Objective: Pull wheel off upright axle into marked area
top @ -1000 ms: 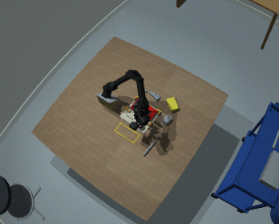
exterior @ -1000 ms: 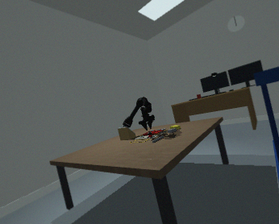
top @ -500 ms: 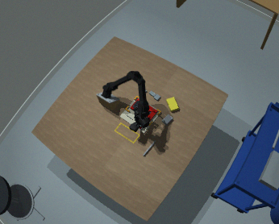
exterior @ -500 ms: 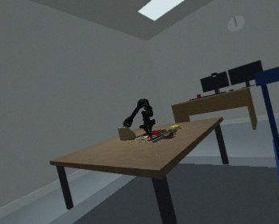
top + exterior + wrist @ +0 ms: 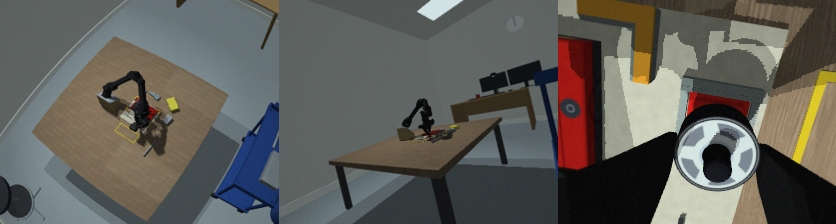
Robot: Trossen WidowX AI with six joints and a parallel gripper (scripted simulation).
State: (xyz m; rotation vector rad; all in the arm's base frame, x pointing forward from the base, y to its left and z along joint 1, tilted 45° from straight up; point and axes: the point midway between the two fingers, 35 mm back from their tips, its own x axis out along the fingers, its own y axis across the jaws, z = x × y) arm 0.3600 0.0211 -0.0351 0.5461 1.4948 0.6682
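The wheel [image 5: 692, 148], with a pale spoked face and black tyre, is in the middle of the wrist view. My gripper [image 5: 715, 146] [image 5: 139, 127] [image 5: 428, 133] is shut on it, one black finger on each side. A dark round shape shows in its hub; whether the axle is still inside, I cannot tell. The wheel is over a grey holder [image 5: 725, 88] with a red inside, near the edge of a pale board [image 5: 643, 117]. The marked area, a yellow outline [image 5: 124, 137] [image 5: 809, 120], lies on the table beside the board. The arm hides the wheel in the top view.
A red part [image 5: 575, 65] [image 5: 152, 112] and an orange bracket [image 5: 644, 45] are on the board. On the wooden table [image 5: 101, 161] [image 5: 396, 159] around it lie a yellow block [image 5: 172, 104] [image 5: 454, 126], a grey block [image 5: 168, 119], a small grey piece [image 5: 154, 95] and a grey rod [image 5: 148, 149].
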